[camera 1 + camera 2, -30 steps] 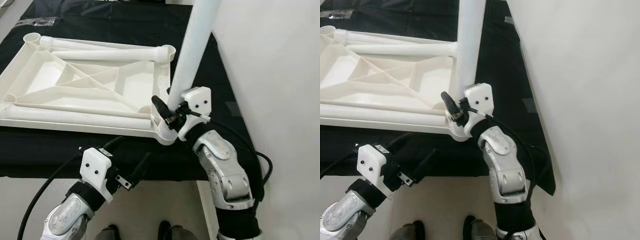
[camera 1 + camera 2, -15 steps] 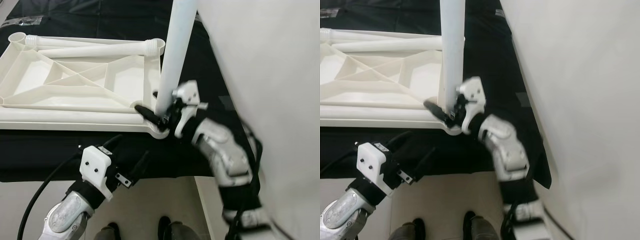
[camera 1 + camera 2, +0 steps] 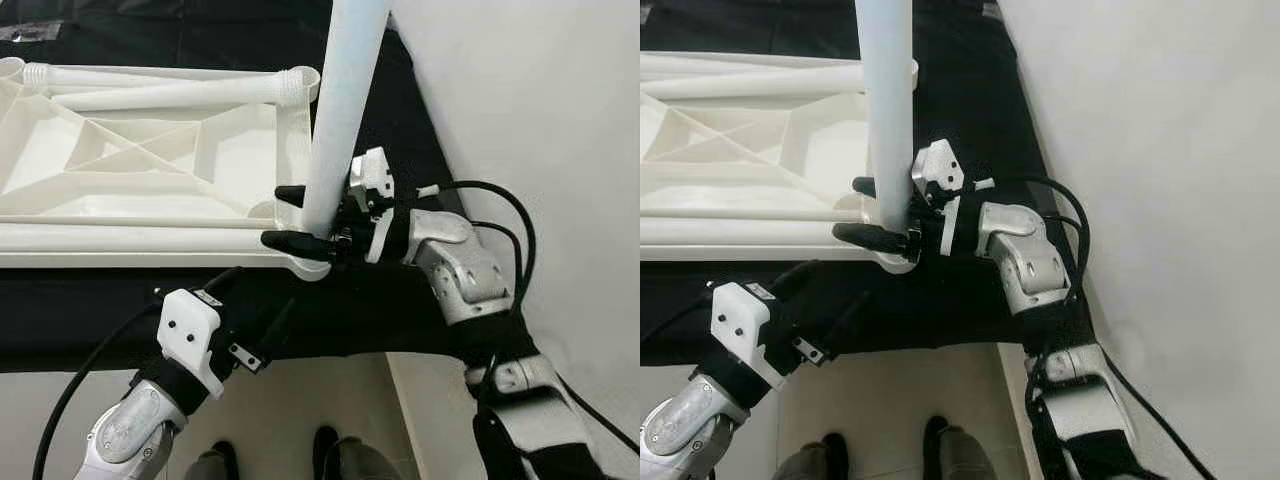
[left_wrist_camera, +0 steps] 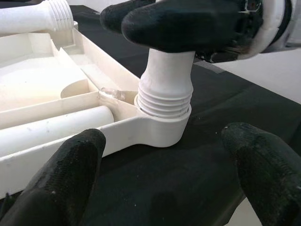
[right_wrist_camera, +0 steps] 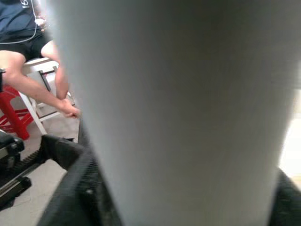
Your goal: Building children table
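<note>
One leg (image 3: pixel 335 110) stands upright in the corner socket (image 4: pixel 162 125) at frame centre, threads partly exposed, so I judge it not fully seated. My right gripper (image 3: pixel 300 218) fingers grip it low. Left gripper (image 4: pixel 164 174) open nearby. Three legs (image 3: pixel 170 95) lie loose in the tray (image 3: pixel 110 165)

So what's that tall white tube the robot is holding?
The leg is a smooth, white, plastic-looking tube. It stands nearly upright, its ribbed threaded end sitting in the round corner socket of the upturned white tabletop. The right pincer clamps it just above the socket, a black finger on each side.
</note>
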You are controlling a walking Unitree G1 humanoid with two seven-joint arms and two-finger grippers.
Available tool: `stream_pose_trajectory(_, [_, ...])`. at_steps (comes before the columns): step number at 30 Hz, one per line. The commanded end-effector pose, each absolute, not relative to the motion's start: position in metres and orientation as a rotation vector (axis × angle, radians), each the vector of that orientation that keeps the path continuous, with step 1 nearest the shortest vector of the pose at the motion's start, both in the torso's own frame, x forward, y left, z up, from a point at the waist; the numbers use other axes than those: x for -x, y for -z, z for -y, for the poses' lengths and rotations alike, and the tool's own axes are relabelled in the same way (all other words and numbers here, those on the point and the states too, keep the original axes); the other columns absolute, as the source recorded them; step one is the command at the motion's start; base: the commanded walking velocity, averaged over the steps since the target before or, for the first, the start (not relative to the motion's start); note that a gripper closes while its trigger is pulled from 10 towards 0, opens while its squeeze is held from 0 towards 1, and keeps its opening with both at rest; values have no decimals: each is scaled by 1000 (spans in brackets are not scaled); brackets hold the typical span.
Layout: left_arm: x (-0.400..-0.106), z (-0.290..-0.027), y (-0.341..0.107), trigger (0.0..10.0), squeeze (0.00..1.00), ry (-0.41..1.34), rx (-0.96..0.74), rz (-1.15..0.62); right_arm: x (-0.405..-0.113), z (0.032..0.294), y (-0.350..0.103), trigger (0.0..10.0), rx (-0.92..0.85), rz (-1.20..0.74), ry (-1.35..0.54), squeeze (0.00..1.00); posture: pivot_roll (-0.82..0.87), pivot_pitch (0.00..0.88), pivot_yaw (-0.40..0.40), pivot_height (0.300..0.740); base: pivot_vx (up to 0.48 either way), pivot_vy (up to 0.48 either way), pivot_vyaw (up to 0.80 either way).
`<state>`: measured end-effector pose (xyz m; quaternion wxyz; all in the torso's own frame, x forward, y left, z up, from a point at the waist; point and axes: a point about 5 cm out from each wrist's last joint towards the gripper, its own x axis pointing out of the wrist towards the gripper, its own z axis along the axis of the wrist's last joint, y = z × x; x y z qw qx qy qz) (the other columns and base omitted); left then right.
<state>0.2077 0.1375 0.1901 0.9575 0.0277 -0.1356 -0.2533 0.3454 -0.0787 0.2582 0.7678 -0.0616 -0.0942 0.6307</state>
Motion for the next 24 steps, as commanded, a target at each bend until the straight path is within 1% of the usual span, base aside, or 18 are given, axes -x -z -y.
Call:
stream_pose_trajectory(1, [-205,-139,-186,10000,0,509,-56,256,-346,77,-255,0,142,203,-1401,0,129,304,-120,740,0,0,0])
stream_pose_trajectory(8, [-205,-139,-186,10000,0,510,-57,256,-349,82,-250,0,130,190,-1385,0,124,306,-121,740,0,0,0])
stream_pose_trajectory(10, [-205,-140,-186,10000,0,509,-58,254,-354,95,-231,0,65,148,-1168,0,109,318,-129,740,0,0,0])
stream_pose_trajectory(11, [-205,-140,-186,10000,0,509,-58,254,-354,95,-231,0,65,148,-1168,0,109,318,-129,740,0,0,0])
stream_pose_trajectory(12, [-205,-140,-186,10000,0,509,-58,253,-356,101,-223,0,43,127,-1082,0,109,318,-129,740,0,0,0])
stream_pose_trajectory(13, [-204,-141,-185,10000,0,509,-61,248,-357,107,-207,0,36,75,-826,0,109,322,-128,740,0,0,0])
stream_pose_trajectory(14, [-204,-141,-184,10000,0,510,-63,245,-355,113,-197,0,41,43,-652,0,109,322,-128,740,0,0,0])
stream_pose_trajectory(15, [-204,-141,-184,10000,0,518,-64,243,-334,113,-171,0,63,-76,-446,0,101,335,-123,740,0,0,0])
stream_pose_trajectory(16, [-204,-141,-184,10000,0,518,-64,243,-334,113,-171,0,63,-76,-446,0,101,335,-123,740,0,0,0])
stream_pose_trajectory(17, [-204,-140,-185,10000,0,523,-66,242,-316,116,-156,0,77,-155,-295,0,101,335,-123,740,0,0,0])
stream_pose_trajectory(19, [-205,-141,-186,10000,0,531,-63,245,-296,94,-151,0,130,-129,-360,0,98,346,-111,740,0,0,0])
stream_pose_trajectory(20, [-205,-139,-185,10000,0,534,-61,241,-301,87,-155,0,126,-100,-410,0,85,329,-110,740,0,0,0])
stream_pose_trajectory(22, [-205,-138,-184,10000,0,537,-59,237,-306,84,-158,0,120,-85,-433,0,85,329,-110,740,0,0,0])
stream_pose_trajectory(23, [-205,-137,-183,10000,0,539,-58,236,-314,80,-162,0,108,-81,-483,0,93,329,-121,740,0,0,0])
stream_pose_trajectory(24, [-205,-137,-183,10000,0,539,-58,236,-314,80,-162,0,108,-81,-483,0,93,329,-121,740,0,0,0])
